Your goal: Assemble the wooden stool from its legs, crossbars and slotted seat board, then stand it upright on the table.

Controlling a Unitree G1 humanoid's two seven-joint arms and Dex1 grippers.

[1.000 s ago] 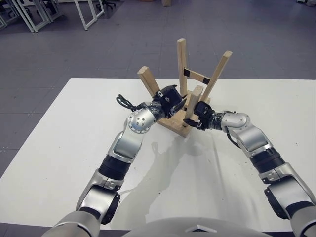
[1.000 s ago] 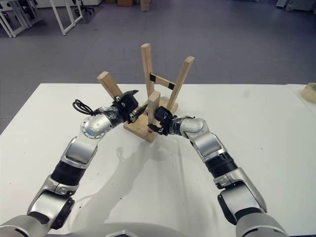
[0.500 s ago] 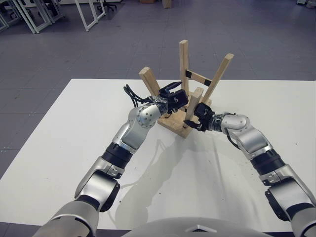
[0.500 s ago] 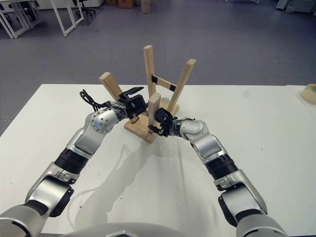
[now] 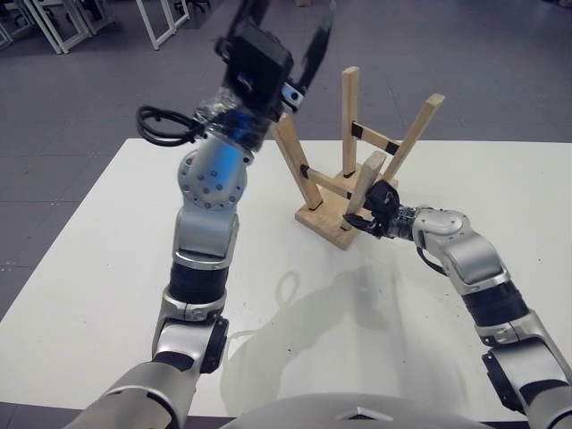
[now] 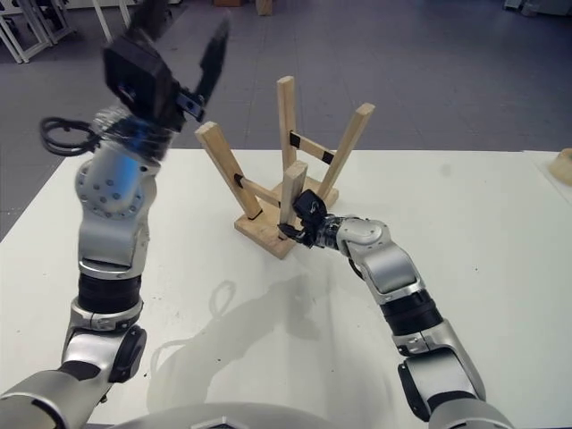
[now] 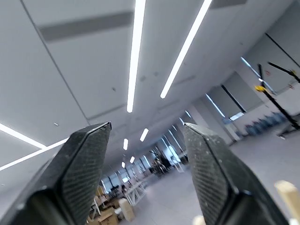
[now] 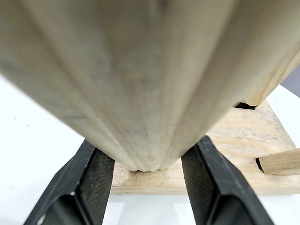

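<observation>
One leg (image 5: 368, 183) of the upturned stool (image 5: 322, 223) sits clamped in the right hand (image 5: 362, 219).

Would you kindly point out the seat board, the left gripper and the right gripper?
seat board (image 5: 323, 225): left eye view, its near edge.
left gripper (image 7: 146, 129): left wrist view, gap between open fingertips.
right gripper (image 5: 362, 217): left eye view, between fingertips clamping leg (image 5: 366, 181).
</observation>
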